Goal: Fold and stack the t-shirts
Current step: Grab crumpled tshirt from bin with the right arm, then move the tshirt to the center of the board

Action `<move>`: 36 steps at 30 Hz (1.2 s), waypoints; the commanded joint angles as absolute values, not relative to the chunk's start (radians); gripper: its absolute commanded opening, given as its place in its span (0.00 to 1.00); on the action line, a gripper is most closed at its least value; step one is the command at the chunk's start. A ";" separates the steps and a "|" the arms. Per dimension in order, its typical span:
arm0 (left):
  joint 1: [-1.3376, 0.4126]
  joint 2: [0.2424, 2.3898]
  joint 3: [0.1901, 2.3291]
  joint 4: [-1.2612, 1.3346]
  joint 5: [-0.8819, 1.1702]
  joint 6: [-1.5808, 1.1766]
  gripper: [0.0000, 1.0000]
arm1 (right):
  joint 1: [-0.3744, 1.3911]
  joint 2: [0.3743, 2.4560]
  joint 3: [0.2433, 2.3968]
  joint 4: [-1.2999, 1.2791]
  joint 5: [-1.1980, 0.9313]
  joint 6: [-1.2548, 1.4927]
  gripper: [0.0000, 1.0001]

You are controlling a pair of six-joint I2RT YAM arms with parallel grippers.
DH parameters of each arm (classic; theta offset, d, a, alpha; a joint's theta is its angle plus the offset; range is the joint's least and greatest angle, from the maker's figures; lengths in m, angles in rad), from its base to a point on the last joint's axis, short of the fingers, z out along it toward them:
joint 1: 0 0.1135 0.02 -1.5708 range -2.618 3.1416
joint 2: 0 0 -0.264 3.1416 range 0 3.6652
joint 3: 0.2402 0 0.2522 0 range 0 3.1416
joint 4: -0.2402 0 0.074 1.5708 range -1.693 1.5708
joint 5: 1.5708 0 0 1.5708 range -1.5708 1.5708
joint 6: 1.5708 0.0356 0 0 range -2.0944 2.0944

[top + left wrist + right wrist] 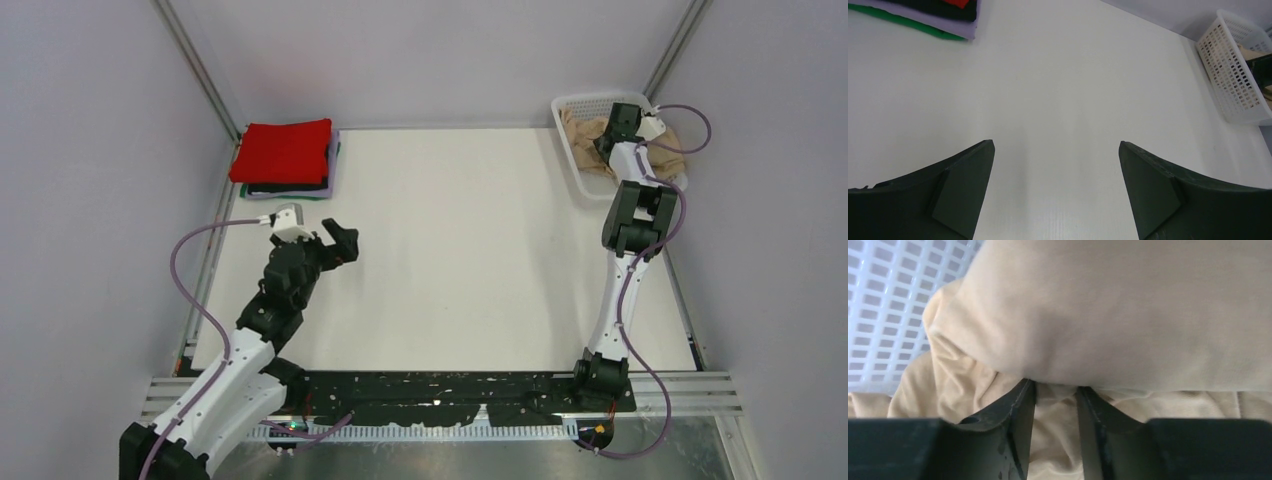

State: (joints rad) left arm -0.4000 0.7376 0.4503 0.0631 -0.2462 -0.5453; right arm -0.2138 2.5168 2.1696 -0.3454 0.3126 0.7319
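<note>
1. The stack of folded shirts (285, 160) lies in the far left corner of the table (470, 260).
2. The basket (595, 96) sits in the far right corner, with a loose shirt (582, 130) in it.
3. The right gripper (1055, 387) is inside the basket, on that shirt.
4. The left gripper (1055, 150) is near the left edge, in front of the stack and apart from it.

Reads plain red on the top t-shirt (285, 150) of the stack, upper left of the frame, with black t-shirt (290, 187), lavender t-shirt (965, 27) and green t-shirt (893, 20) edges below. Shows plain beige t-shirt (1128, 315) against white grid-patterned basket (1233, 75). Leaves tabletop (450, 250) plain white; left hand (1055, 150) and right hand (1055, 387) black.
</note>
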 commanded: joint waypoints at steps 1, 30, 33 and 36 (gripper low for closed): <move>-0.402 0.678 0.461 0.025 -0.325 -0.543 1.00 | -0.215 2.533 2.195 -0.282 0.309 0.808 0.27; -0.402 0.422 0.406 -0.146 -0.275 -0.568 1.00 | 0.032 1.547 1.733 0.170 -0.032 0.440 0.05; -0.402 0.422 0.412 -0.162 -0.263 -0.577 1.00 | 0.087 1.496 1.761 0.114 -0.189 0.447 0.05; -0.402 0.421 0.415 -0.172 -0.247 -0.583 1.00 | 0.127 1.454 1.774 0.093 -0.330 0.502 0.05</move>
State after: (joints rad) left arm -0.4000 0.4294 0.3882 -0.1596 -0.2775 -0.5682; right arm 0.0834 1.5139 1.7256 0.0910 -0.0753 0.4732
